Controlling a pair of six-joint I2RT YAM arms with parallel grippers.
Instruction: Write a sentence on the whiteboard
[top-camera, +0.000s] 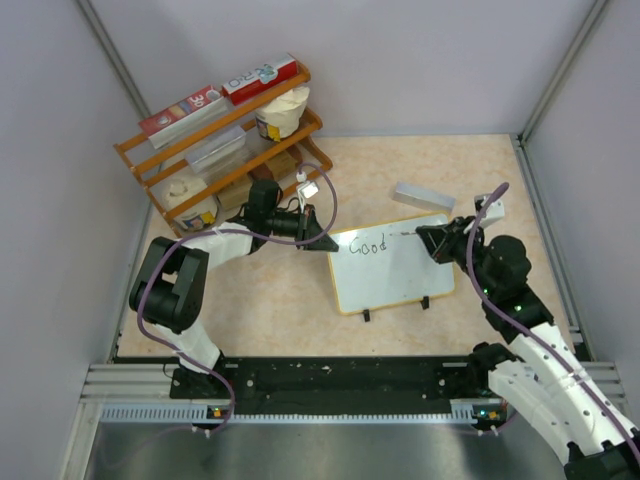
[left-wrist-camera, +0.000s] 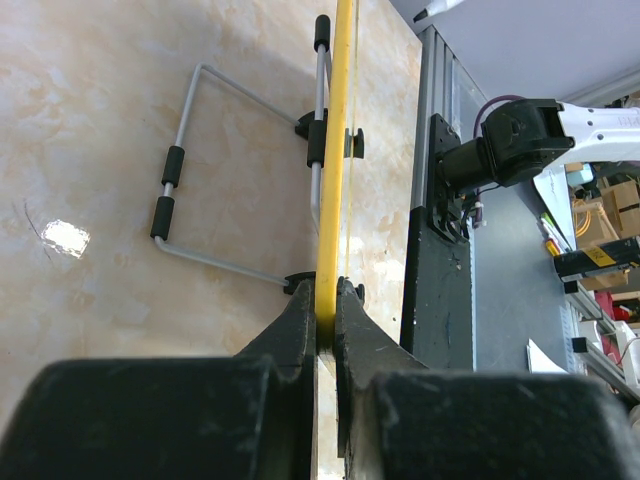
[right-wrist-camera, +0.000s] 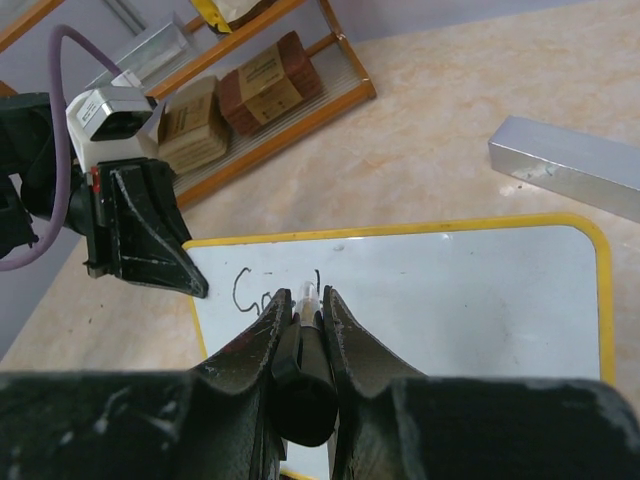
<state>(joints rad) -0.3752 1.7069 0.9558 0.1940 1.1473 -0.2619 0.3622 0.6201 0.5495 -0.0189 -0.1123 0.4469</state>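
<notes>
The rack (top-camera: 232, 150) at 10 o'clock holds boxes (top-camera: 262, 76) and tubs (top-camera: 284, 112). On the whiteboard (top-camera: 400, 278), the sentence (top-camera: 367, 243) reads "Good". My left gripper (left-wrist-camera: 326, 300) clamps its frame; my right gripper (right-wrist-camera: 308, 300) clamps the marker (right-wrist-camera: 305, 385).

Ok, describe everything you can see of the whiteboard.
The whiteboard is a white rectangle with a thin yellowish frame, rounded corners, two small black feet at its near edge and a grey wire stand behind. The left gripper clamps its far-left corner; the marker in the right gripper has its tip at the surface beside the word Good.
</notes>
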